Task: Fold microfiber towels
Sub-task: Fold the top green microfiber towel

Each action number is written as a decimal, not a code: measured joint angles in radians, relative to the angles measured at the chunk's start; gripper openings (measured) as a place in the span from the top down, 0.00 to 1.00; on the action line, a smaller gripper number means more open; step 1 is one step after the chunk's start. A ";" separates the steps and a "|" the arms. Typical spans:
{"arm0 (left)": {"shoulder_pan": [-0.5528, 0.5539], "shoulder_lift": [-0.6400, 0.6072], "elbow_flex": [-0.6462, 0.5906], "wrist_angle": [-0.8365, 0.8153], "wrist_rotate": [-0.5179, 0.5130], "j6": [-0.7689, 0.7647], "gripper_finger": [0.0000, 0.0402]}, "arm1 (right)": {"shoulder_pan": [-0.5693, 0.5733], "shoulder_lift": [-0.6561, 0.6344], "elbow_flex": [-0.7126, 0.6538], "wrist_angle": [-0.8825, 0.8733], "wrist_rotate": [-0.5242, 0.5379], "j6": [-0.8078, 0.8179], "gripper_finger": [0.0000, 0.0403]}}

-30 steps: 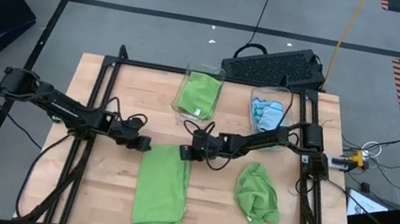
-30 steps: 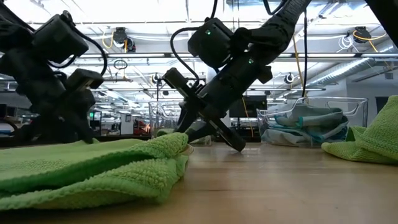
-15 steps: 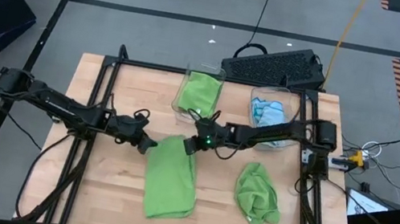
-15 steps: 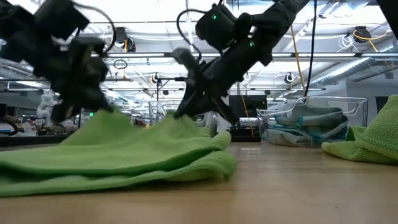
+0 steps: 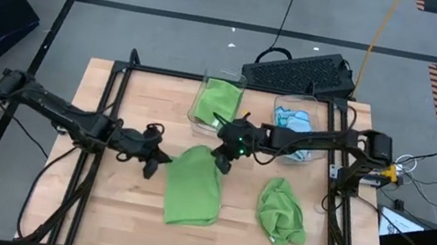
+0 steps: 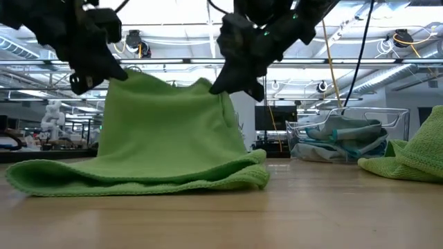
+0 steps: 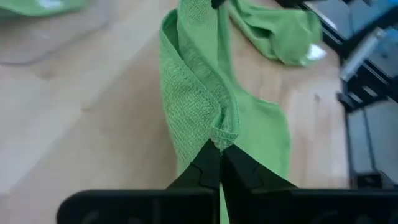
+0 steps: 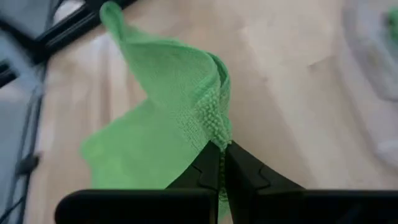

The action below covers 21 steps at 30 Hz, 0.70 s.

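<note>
A lime green microfiber towel [image 5: 194, 188] is lifted by its far edge, and its near part rests on the wooden table [image 5: 114, 212]. My left gripper [image 5: 160, 163] is shut on the far left corner. My right gripper [image 5: 219, 160] is shut on the far right corner. In the low view the towel [image 6: 166, 138] hangs like a curtain between my left gripper [image 6: 97, 72] and my right gripper [image 6: 232, 79]. My left gripper pinches the towel's far left corner [image 7: 221, 138] at its hemmed edge between its two fingers, slanting down from the table's left. The cloth hangs below, its lower part on the table. My right gripper pinches the far right corner [image 8: 217, 138] between its two fingers, slanting down from the table's right. The top edge sags only slightly between the two holds.
A clear bin holding a folded green towel [image 5: 218, 103] and a clear bin with light blue towels [image 5: 294, 124] stand at the far edge. A crumpled green towel [image 5: 282, 211] lies on the right. A black case [image 5: 298, 72] lies beyond the table.
Both grippers have risen with the towel's far corners and rolled at the wrist. The towel lay flat; now its far edge is lifted clear and hangs upright. Its near part has stayed on the table and slid a little toward the far right.
</note>
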 joint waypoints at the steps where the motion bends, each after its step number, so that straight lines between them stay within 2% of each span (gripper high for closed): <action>1: -0.021 0.000 0.003 0.001 0.000 -0.005 0.99 | 0.006 -0.007 0.000 -0.009 -0.018 -0.014 0.99; 6: -0.143 0.023 0.011 0.001 0.002 -0.023 0.99 | 0.061 -0.021 -0.010 -0.004 -0.095 -0.026 0.99; 11: -0.249 0.092 0.011 0.020 -0.009 -0.065 1.00 | 0.146 -0.021 -0.058 0.037 -0.098 0.044 0.99; 21: -0.336 0.318 0.011 0.270 -0.047 -0.109 0.99 | 0.240 -0.021 -0.207 0.200 -0.090 0.155 0.99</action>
